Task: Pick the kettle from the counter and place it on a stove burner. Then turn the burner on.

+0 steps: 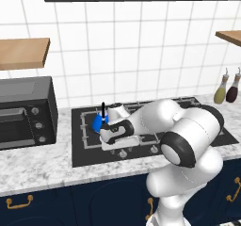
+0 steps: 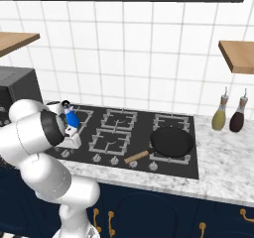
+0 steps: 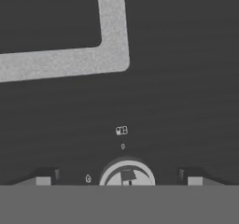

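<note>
Kettle [image 1: 98,122], the small bright-blue one with the thin black upright handle, already sits on the black glass cooktop [image 1: 78,147], on the grate at its left end, and no more on the marble counter [image 1: 37,166]; whether this grate is the largest stove burner I cannot say, because the arm covers much of it in both base views. So the step in hand seems to be the turning on of the burner. The gripper [image 3: 119,183] hangs low over the front strip of the cooktop, pointing down at a round knob [image 3: 127,175] which lies between its two finger tips, with small printed symbols just beyond it. The jaws stand wide apart, one tip on each side of the knob, and they do not touch it. To do this well, I think the hand should come straight down, keeping the knob centred between the tips, close gently on its sides, and only then rotate. It must also be the knob that belongs to the kettle's burner, and these pictures do not let me confirm that. The hand view gives the alignment of knob and tips and a corner of grey grate [image 3: 112,41], which the base views hide behind the white arm. The right base view alone shows the black frying pan [image 2: 171,141] with its wooden handle on a right burner, well apart from the kettle, and the two bottles [image 2: 219,114] on the counter.
</note>
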Controlling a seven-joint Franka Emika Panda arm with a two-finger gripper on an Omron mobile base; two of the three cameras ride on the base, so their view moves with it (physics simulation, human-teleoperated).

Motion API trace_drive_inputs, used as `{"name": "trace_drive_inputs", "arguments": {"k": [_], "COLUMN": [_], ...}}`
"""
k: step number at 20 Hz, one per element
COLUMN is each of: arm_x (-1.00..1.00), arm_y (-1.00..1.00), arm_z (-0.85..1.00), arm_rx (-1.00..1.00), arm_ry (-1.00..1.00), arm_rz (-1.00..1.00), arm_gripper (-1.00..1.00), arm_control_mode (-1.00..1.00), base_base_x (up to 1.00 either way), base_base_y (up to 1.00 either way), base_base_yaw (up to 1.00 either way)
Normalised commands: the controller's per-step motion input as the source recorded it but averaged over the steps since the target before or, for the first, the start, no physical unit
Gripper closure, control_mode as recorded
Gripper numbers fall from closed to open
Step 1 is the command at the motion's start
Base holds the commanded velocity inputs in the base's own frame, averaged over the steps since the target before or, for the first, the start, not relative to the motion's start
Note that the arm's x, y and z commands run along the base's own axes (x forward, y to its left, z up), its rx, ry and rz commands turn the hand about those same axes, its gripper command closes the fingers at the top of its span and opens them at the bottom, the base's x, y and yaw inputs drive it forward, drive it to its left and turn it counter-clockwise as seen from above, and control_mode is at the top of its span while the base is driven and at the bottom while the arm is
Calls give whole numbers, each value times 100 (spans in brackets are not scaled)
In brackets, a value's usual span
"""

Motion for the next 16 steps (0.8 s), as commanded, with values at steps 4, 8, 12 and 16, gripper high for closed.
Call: {"name": "trace_drive_inputs", "arguments": {"k": [4,8,12,16], "arm_x": [-4,0,0,0], "arm_y": [-11,0,0,0], "arm_z": [-7,-7,-1,0], "arm_rx": [0,0,0,0], "arm_ry": [0,0,0,0], "arm_rz": [0,0,0,0], "arm_gripper": [-100,-100,100,100], "arm_control_mode": [-100,-100,-100,-100], "base_base_x": [0,0,0,0], "base_base_y": [0,0,0,0], "base_base_yaw": [0,0,0,0]}}
